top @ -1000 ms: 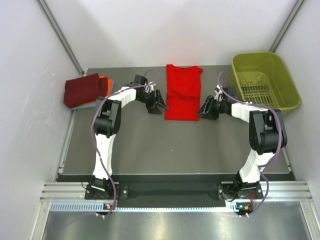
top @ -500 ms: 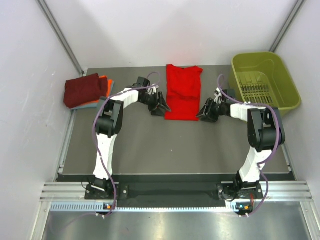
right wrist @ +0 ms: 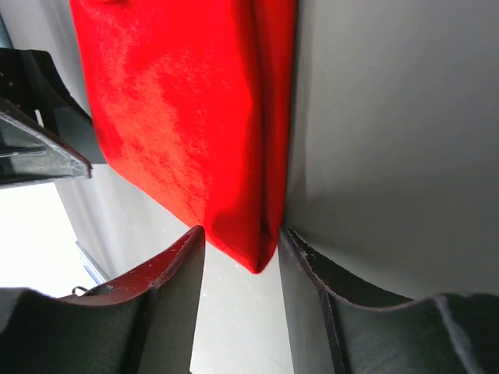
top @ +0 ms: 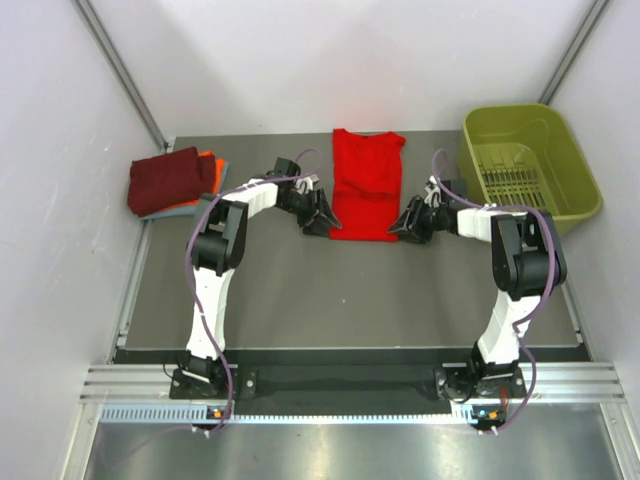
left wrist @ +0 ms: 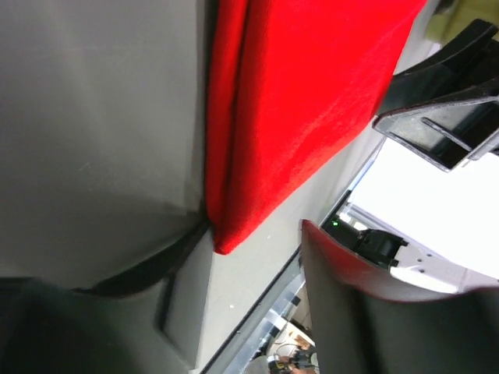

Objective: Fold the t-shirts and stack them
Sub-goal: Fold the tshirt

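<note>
On the left, the folded t-shirts (top: 172,180) are stacked. My left claw (top: 321,217) is open at a near corner of the red t-shirt (top: 367,185), which lies in the middle, sides folded in. My right claw (top: 409,222) is round the other corner; I cannot tell if it pinches. I think more folding is left, then stacking
</note>
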You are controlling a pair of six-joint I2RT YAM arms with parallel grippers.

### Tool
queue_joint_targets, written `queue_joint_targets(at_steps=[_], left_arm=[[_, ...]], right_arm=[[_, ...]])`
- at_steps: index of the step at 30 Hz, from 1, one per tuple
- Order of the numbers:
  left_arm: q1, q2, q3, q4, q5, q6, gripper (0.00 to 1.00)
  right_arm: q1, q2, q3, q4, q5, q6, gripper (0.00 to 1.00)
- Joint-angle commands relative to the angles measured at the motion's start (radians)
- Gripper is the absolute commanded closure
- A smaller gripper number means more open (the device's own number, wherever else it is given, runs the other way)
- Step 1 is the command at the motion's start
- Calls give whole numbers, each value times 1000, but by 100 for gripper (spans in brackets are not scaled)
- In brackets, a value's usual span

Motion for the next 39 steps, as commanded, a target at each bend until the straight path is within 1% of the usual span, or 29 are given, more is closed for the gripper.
queue_joint_targets(at_steps=[1, 2, 4, 5, 7, 8, 9, 11, 12, 13, 14, 15, 23, 29, 35, 37, 39], left_arm=[[-19, 23, -12, -2, -26, 7, 50], [-21, 22, -15, -4, -25, 6, 52], [-22, 20, -16, -2, -26, 4, 56], [-24, 20, -19, -2, -26, 4, 60], [-27, 17, -24, 7, -23, 0, 64], [-28, 17, -24, 8, -16, 0, 70], [-30, 16, -25, 8, -16, 0, 73], [-31, 11, -28, 13, -11, 0, 83], [-31, 0, -30, 11, -12, 3, 94], [-31, -6, -30, 7, -12, 7, 100], [-30, -15, -33, -5, -12, 19, 100], [-28, -33, -36, -12, -5, 26, 100], [-8, -174, -48, -62, 3, 84, 100], [-8, -289, -45, -78, -6, 95, 100], [-13, -397, -41, -75, -15, 102, 100], [-19, -412, -50, -100, -48, 130, 100], [-21, -422, -82, -102, -36, 127, 100]], right_arm=[[18, 30, 11, 4, 17, 0, 57], [20, 26, 8, 4, 14, 2, 58], [20, 21, -4, 13, 2, 8, 62], [20, 15, -10, 19, -3, 11, 64], [22, 10, -25, 36, -7, 19, 70], [20, 7, -28, 39, -9, 20, 73], [20, 6, -33, 41, -10, 20, 76], [20, -1, -32, 41, -13, 16, 81], [18, -10, -27, 31, -15, 13, 87], [17, -16, -25, 28, -18, 8, 90], [14, -36, -24, 22, -23, 5, 94], [11, -48, -22, 15, -27, 2, 100], [-26, -212, -55, -41, -75, 3, 100], [-28, -342, -108, -62, -87, 16, 100], [-34, -457, -110, -120, -90, -14, 100], [-35, -473, -120, -117, -90, -24, 100], [-46, -485, -157, -116, -92, -18, 100]])
